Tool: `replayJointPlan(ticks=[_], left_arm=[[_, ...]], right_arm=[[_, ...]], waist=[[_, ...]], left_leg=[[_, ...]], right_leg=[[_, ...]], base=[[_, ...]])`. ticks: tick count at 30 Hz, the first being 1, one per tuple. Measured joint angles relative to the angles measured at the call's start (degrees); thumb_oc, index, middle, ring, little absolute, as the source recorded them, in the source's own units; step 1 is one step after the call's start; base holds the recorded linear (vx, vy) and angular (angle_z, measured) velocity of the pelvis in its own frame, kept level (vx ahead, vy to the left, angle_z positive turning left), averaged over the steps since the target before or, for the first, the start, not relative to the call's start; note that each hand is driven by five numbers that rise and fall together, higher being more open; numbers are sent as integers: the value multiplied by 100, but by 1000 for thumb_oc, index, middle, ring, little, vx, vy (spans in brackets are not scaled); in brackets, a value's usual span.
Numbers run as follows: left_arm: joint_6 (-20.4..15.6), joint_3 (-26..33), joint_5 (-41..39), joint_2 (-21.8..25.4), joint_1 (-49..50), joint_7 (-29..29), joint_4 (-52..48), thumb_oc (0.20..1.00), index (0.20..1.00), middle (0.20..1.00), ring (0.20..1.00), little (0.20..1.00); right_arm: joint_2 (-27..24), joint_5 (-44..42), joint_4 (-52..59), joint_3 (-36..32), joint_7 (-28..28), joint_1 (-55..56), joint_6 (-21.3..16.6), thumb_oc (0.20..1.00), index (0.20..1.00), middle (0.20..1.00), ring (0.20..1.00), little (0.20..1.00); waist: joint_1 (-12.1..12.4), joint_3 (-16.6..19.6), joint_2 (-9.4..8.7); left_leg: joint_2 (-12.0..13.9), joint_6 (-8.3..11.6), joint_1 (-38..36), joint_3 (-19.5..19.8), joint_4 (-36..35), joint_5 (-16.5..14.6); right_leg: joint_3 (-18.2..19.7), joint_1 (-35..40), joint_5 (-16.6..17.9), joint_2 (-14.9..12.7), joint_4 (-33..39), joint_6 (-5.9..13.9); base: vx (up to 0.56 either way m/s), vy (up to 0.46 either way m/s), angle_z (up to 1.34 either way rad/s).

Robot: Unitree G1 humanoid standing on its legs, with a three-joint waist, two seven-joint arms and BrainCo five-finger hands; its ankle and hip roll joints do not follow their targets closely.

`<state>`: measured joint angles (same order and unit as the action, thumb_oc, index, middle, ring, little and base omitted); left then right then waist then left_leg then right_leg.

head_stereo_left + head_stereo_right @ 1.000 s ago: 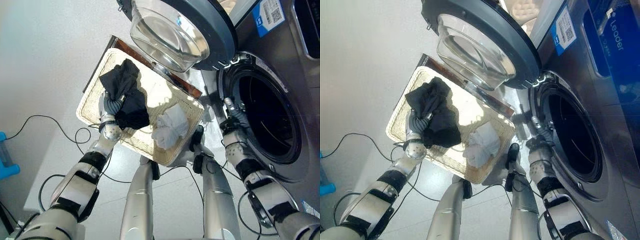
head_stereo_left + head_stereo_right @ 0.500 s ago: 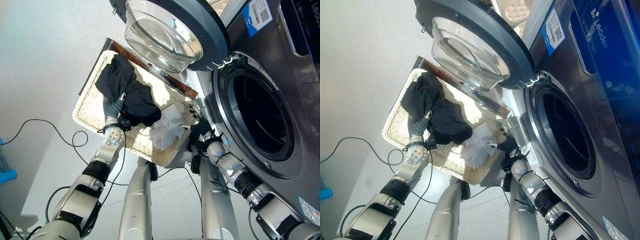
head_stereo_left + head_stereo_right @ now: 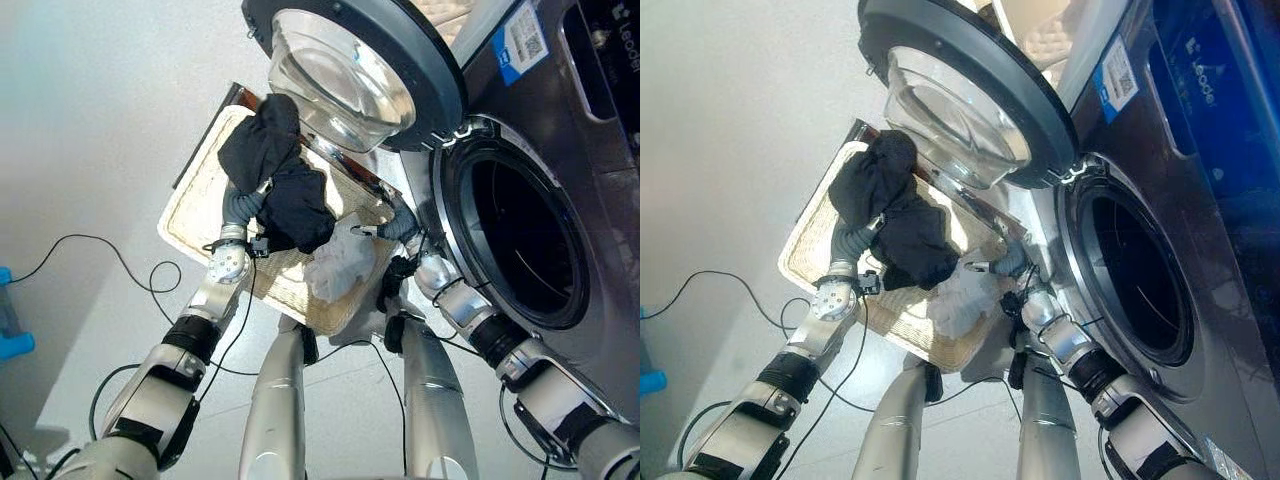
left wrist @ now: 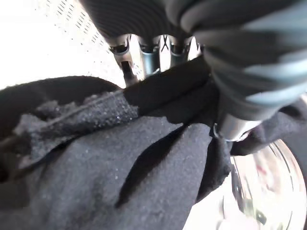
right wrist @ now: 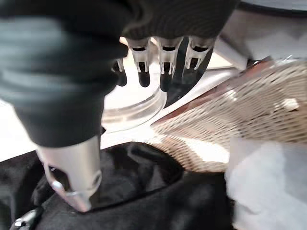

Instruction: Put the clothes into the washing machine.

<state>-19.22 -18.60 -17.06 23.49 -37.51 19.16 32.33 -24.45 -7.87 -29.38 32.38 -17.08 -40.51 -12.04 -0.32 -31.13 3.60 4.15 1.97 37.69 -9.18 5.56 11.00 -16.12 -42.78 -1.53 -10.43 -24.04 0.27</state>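
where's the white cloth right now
The white cloth lies in the wicker basket at its corner nearest the washing machine, just beside the black garment held by the left hand and close under the right hand.

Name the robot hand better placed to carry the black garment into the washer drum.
Left robot hand: it already grips the black cloth garment. The right robot hand is open, holding nothing.

Woven tray (image 3: 190,215) on brown wooden stand
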Motion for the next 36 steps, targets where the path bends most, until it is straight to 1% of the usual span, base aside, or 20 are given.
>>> replayJointPlan(ticks=[3, 5, 6, 10, 12, 15, 16, 18, 23, 24, 27, 31, 33, 36], left_arm=[[131, -86, -81, -3, 1, -282, -4, 200, 200, 200, 200, 200], [151, -123, -199, -19, -6, -402, -4, 200, 200, 200, 200, 200], [151, -122, -288, -29, -5, -523, -4, 200, 200, 200, 200, 200], [150, -137, -520, -38, -12, -741, -39, 200, 200, 200, 200, 200], [150, -168, -686, -48, -11, -905, -207, 200, 200, 200, 200, 200], [148, -298, -905, -89, -83, -1098, -440, 200, 200, 200, 200, 200], [148, -319, -1098, -95, -97, -1226, -555, 200, 200, 200, 200, 200], [150, -337, -1299, -103, -100, -1369, -669, 200, 200, 200, 200, 200], [200, -425, -1373, -108, -103, -1529, -850, 200, 200, 200, 200, 200], [220, -506, -1371, -131, -135, -1568, -876, 200, 200, 200, 200, 200], [295, -504, -1380, -258, -161, -1608, -876, 200, 200, 200, 200, 200], [451, -505, -1555, -343, -243, -1697, -876, 200, 200, 200, 200, 200], [568, -502, -1799, -454, -314, -1815, -876, 200, 200, 200, 200, 200], [683, -539, -2103, -557, -354, -1932, -877, 200, 200, 200, 200, 200]], right_arm=[[34, -74, -33, 4, 275, -201, 130, 1000, 1000, 1000, 1000, 1000], [43, -85, -74, 7, 416, -256, 214, 1000, 1000, 1000, 1000, 1000], [67, -233, -210, 38, 622, -333, 322, 1000, 1000, 1000, 1000, 1000], [202, -583, -566, 133, 1042, -448, 545, 1000, 1000, 1000, 1000, 1000], [291, -728, -849, 180, 1299, -495, 633, 1000, 1000, 1000, 1000, 1000], [333, -809, -1028, 209, 1561, -482, 748, 1000, 1000, 1000, 1000, 1000], [381, -944, -1086, 211, 1734, -522, 784, 1000, 1000, 1000, 1000, 1000], [460, -1056, -1176, 213, 1896, -599, 801, 1000, 1000, 1000, 1000, 1000], [559, -1324, -1190, 220, 2121, -709, 906, 1000, 1000, 1000, 1000, 1000], [578, -1380, -1192, 221, 2167, -720, 916, 1000, 1000, 1000, 1000, 1000], [587, -1417, -1194, 223, 2176, -733, 962, 1000, 1000, 1000, 1000, 1000], [590, -1418, -1202, 229, 2160, -806, 989, 1000, 1000, 1000, 1000, 1000], [600, -1414, -1207, 231, 2118, -861, 989, 1000, 1000, 1000, 1000, 1000], [653, -1408, -1243, 231, 1903, -936, 989, 1000, 1000, 1000, 1000, 1000]], waist=[[64, 0, 0], [111, 0, 0], [128, 0, 0], [140, -1, 1], [161, -1, 2], [293, -1, 3], [311, -1, 4], [308, 0, 6], [330, 1, 8], [373, 2, 11], [407, 2, 10], [403, 2, 10], [407, 2, 10], [408, 2, 10]], left_leg=[[-12, 1, 5, 10, 4, 1], [-15, 0, 5, 12, 5, 1], [-22, -8, 8, 32, 3, 7], [-54, -22, 11, 58, 7, 19], [-74, -27, 10, 84, 10, 23], [-78, -20, 7, 133, 23, 34], [-90, -15, 8, 169, 23, 50], [-124, -13, -2, 220, 32, 53], [-145, 22, -4, 309, 49, 61], [-139, 28, -4, 311, 62, 61], [-139, 37, -2, 319, 93, 55], [-139, 39, -1, 320, 105, 53], [-141, 28, 1, 320, 106, 61], [-141, 27, 10, 330, 106, 63]], right_leg=[[-11, 0, -8, -11, -14, -6], [-13, 1, -13, -15, -21, -17], [-21, 5, -18, -26, -33, -34], [-43, 17, -42, -67, -58, -27], [-71, 28, -54, -84, -70, -18], [-91, 51, -71, -87, -93, -21], [-126, 55, -99, -106, -141, -25], [-168, 55, -167, -172, -260, -31], [-192, 53, -239, -205, -384, -42], [-193, 48, -256, -203, -411, -40], [-193, 40, -284, -214, -465, -56], [-194, 40, -295, -217, -475, -51], [-195, 40, -285, -218, -475, -67], [-211, 40, -286, -218, -475, -67]], base=[[1, -10, 4], [0, -16, 2], [-4, -25, 6], [-3, -19, 6], [-1, -32, 7], [-6, -31, 7], [-6, -19, 13], [-1, -20, 16], [-3, -23, 9], [0, 0, 0], [0, 0, 0], [0, 0, 0], [0, 0, 0], [0, 0, 0]])
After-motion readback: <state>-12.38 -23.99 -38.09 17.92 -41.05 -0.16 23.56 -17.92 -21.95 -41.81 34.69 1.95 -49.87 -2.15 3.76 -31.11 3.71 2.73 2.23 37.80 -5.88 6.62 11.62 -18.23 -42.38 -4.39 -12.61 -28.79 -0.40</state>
